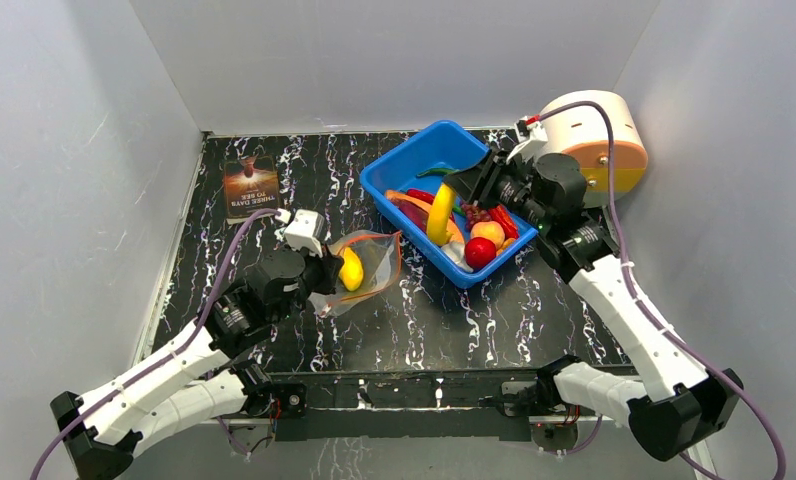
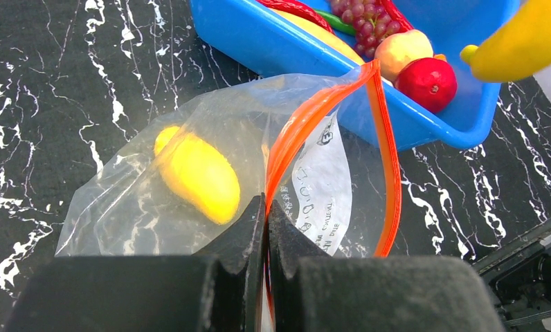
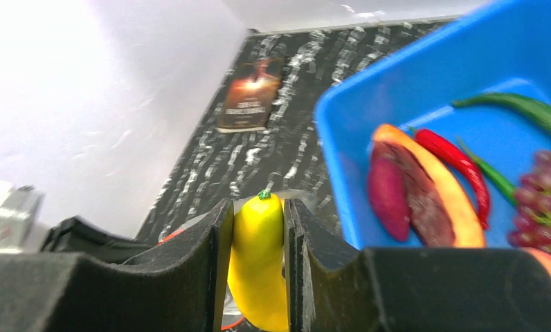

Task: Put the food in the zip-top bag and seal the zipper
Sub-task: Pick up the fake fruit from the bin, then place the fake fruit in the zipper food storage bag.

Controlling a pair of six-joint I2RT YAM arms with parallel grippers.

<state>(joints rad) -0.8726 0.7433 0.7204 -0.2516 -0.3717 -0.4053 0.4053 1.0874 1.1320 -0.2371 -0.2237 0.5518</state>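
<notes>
The clear zip-top bag (image 1: 366, 262) hangs from my left gripper left of the blue tub, with a yellow fruit (image 2: 196, 173) inside it. My left gripper (image 2: 266, 205) is shut on the near end of its reddish-orange zipper (image 2: 390, 166), and the mouth stands open in a loop. My right gripper (image 3: 257, 214) is shut on a yellow banana (image 3: 259, 263), which hangs over the tub's left part (image 1: 440, 213). The rest of the food lies in the tub: red apple (image 1: 480, 252), peach (image 1: 487, 232), purple grapes (image 2: 366, 15) and red chili (image 3: 459, 169).
The blue tub (image 1: 414, 158) stands at the centre right of the black marbled table. A brown printed card (image 1: 251, 186) lies at the back left. A white and orange drum (image 1: 596, 140) sits at the back right corner. White walls enclose the table.
</notes>
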